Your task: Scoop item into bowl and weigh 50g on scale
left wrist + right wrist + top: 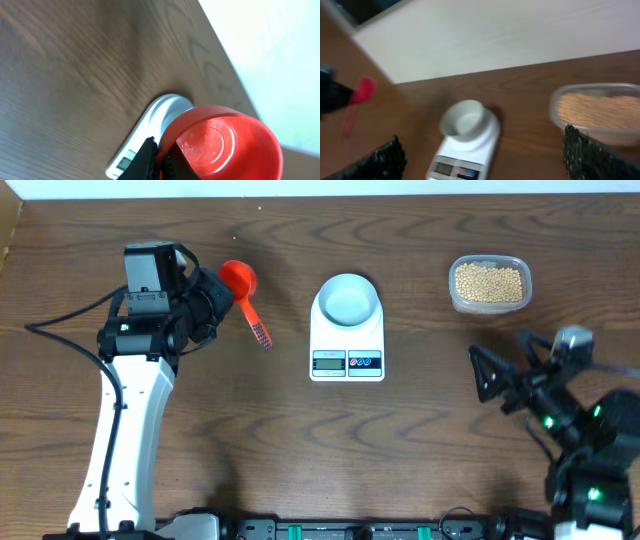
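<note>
The tan-yellow beans (488, 281) fill a clear plastic tub (456, 292) at the back right; they also show in the right wrist view (597, 109). The pale bowl (348, 300) sits empty on the white scale (347, 351), also in the right wrist view (465, 119). My left gripper (213, 298) is shut on the rim of a red scoop (240, 278), held left of the scale; the left wrist view shows the jaws (161, 155) pinching the empty scoop cup (225, 147). My right gripper (484, 372) is open and empty, right of the scale.
The scoop's handle (260, 332) points toward the front. The wooden table (300, 440) ends at a pale wall (495, 35) behind the scale and tub.
</note>
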`<state>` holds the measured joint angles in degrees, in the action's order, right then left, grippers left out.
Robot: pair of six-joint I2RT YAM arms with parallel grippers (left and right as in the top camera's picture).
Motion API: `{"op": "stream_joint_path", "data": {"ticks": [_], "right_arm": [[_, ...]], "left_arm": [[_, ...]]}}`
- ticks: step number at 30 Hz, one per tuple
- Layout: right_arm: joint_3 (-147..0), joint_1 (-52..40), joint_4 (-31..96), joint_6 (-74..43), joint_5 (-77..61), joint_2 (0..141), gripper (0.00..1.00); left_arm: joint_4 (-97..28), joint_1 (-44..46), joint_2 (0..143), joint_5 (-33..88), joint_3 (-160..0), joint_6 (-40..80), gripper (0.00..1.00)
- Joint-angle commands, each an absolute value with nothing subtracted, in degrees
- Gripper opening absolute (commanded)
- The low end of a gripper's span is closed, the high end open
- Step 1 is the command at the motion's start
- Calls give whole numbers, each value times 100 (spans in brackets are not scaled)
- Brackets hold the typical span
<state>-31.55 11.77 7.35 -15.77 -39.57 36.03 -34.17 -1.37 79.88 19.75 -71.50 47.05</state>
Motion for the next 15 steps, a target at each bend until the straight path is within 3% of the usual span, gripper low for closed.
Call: {"op": "stream_joint_path", "data": {"ticks": [1, 7, 15], "right_arm": [[-4145, 1155, 880, -1890, -5367, 4683, 99], [-5196, 716, 869, -2381, -5811, 6075, 99], [-6208, -873, 670, -2421, -5395, 7516, 99]], "left_arm": [[-3428, -115, 7972, 1988, -7244, 6169, 7], [-3428, -115, 7972, 1986, -7244, 7391, 7], [-3450, 45, 7975, 1984, -7244, 8180, 7]]}}
